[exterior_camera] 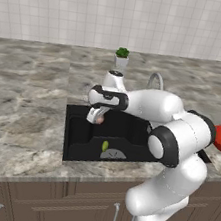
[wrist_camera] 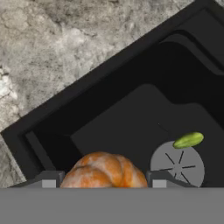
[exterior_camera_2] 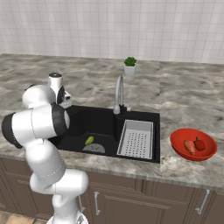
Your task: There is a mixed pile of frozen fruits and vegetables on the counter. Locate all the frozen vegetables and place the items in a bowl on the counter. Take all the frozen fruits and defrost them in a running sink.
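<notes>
My gripper point(exterior_camera: 97, 116) hangs over the left end of the black sink point(exterior_camera: 69, 126), shut on the orange-brown bread roll point(exterior_camera: 100, 120). In the hand view the roll point(wrist_camera: 103, 170) sits between the two fingertips point(wrist_camera: 49, 179). The yellow-green fruit point(wrist_camera: 188, 140) lies on the basin floor beside the round drain point(wrist_camera: 177, 165), also seen from the base cameras point(exterior_camera: 105, 145) point(exterior_camera_2: 89, 140). To the right of the sink, the red bowl point(exterior_camera_2: 193, 154) stands on the counter point(exterior_camera_2: 183, 96) and holds the orange carrot-like piece point(exterior_camera_2: 189, 146) and the red piece point(exterior_camera_2: 200, 144).
A curved steel faucet point(exterior_camera_2: 118, 94) rises behind the sink, and a grey perforated rack point(exterior_camera_2: 136, 138) fills its right part. A small potted plant point(exterior_camera_2: 130, 66) stands near the tiled wall. Dark wooden cabinets run below the counter edge.
</notes>
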